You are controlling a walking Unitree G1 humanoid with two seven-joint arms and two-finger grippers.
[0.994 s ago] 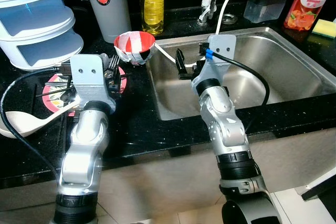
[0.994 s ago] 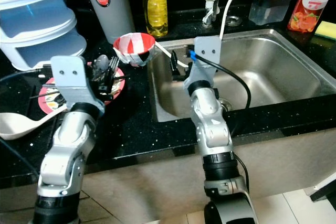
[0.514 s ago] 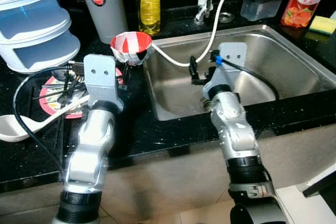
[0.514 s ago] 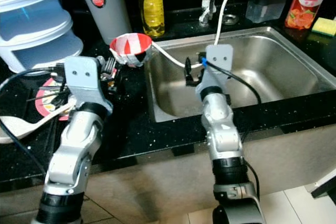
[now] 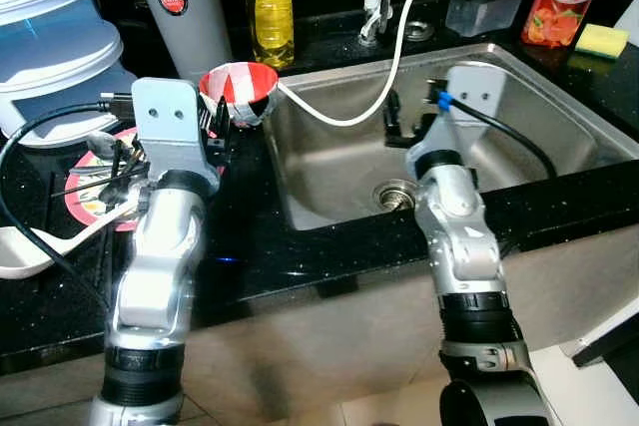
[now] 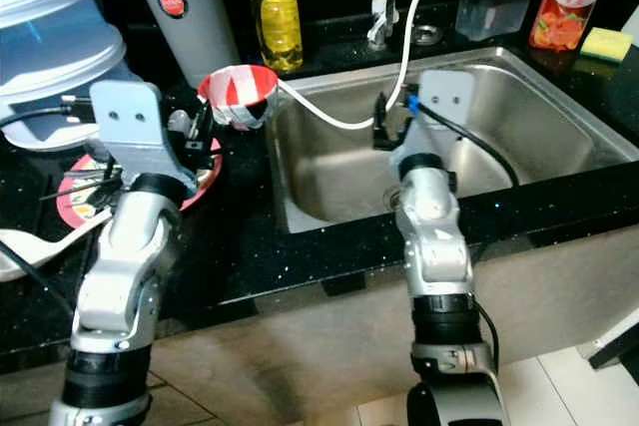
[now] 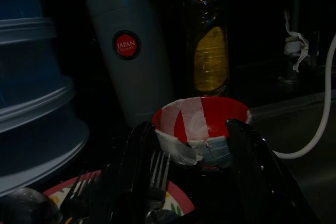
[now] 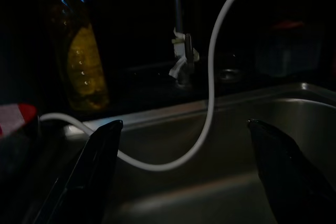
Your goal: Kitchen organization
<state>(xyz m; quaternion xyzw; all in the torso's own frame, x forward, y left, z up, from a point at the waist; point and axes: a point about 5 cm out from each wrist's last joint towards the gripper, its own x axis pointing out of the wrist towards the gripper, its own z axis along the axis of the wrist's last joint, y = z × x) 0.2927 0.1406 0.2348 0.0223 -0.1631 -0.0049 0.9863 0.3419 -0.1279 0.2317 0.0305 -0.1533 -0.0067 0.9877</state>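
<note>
1. Left gripper hangs over the counter by the sink's left rim, its fingers spread wide with nothing between them, lined up on the red-and-white bowl just ahead, which looks like the pick.
2. That bowl sits at the sink's back-left corner, touching the white hose that loops down into the basin.
3. Beneath the gripper, forks lie on a patterned plate near the counter's left edge; probably dishes awaiting sorting.
4. Right gripper is over the basin, fingers wide apart and empty, seemingly ready to receive or rinse.
</note>
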